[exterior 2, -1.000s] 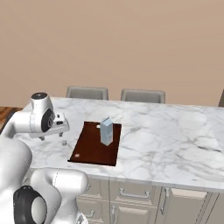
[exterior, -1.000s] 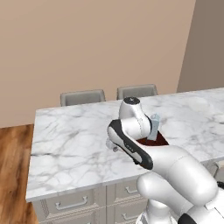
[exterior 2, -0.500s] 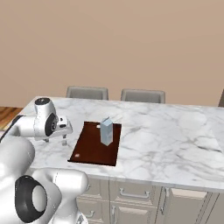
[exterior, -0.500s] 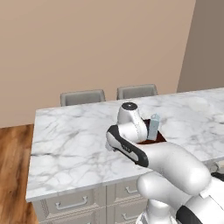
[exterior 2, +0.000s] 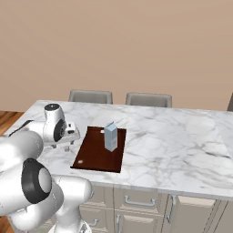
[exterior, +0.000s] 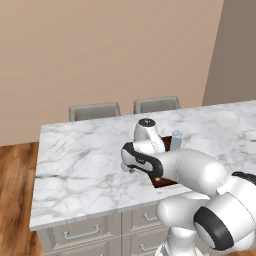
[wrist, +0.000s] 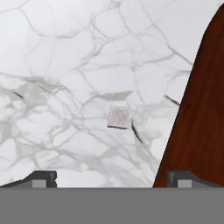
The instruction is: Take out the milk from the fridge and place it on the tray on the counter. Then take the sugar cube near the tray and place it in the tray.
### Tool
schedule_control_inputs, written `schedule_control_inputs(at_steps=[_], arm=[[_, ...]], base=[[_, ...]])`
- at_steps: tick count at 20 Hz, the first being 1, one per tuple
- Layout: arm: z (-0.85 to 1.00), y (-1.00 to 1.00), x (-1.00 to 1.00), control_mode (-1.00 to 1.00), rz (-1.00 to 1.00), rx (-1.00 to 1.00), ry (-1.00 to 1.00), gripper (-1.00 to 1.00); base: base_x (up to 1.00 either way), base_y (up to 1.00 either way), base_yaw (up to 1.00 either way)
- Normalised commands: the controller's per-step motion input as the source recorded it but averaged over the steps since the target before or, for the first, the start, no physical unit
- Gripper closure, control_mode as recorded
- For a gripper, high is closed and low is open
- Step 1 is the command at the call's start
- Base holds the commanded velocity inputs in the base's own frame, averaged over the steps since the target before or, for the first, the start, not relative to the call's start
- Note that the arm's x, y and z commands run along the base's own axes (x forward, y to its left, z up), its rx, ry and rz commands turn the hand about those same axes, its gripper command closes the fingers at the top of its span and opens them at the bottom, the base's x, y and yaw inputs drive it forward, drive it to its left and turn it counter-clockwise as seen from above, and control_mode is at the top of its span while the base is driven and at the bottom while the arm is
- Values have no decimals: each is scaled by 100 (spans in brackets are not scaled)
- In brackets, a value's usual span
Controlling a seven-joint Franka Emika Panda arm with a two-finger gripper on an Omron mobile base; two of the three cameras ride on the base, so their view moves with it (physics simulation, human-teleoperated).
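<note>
In the left base view, most of the tray (exterior: pixel 165 181) was hidden behind the white arm, and only the upper part of the milk (exterior: pixel 177 139) was seen above it. The counter (exterior: pixel 80 165) was cut off at the picture's right edge. In the hand view, the tray (wrist: pixel 201 127) was cropped by the right edge. The sugar cube (wrist: pixel 119 117) was seen there large enough for its grainy surface to be told.

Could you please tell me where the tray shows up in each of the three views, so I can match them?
Left base view: the tray peeks out right of centre, mostly behind the arm.
Right base view: left of centre on the counter, fully visible.
Hand view: its edge fills the right side.
Shared landmark: the milk standing on it, seen from both base views.
</note>
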Motion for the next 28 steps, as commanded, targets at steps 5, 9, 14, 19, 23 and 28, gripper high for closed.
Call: schedule_control_inputs(at_steps=[5,9,14,19,23,28], arm=[[-18,2,14,-100,-1,0,0,-100],[-19,1,8,-100,-2,0,2,-100],[-25,14,19,-100,-2,0,5,-100],[-21,8,19,-100,-3,0,3,-100],[-15,0,12,-100,-2,0,0,-100],[-15,0,7,-100,-1,0,0,-100]], base=[[0,0,0],[0,0,0],[0,0,0],[0,0,0],[0,0,0],[0,0,0]])
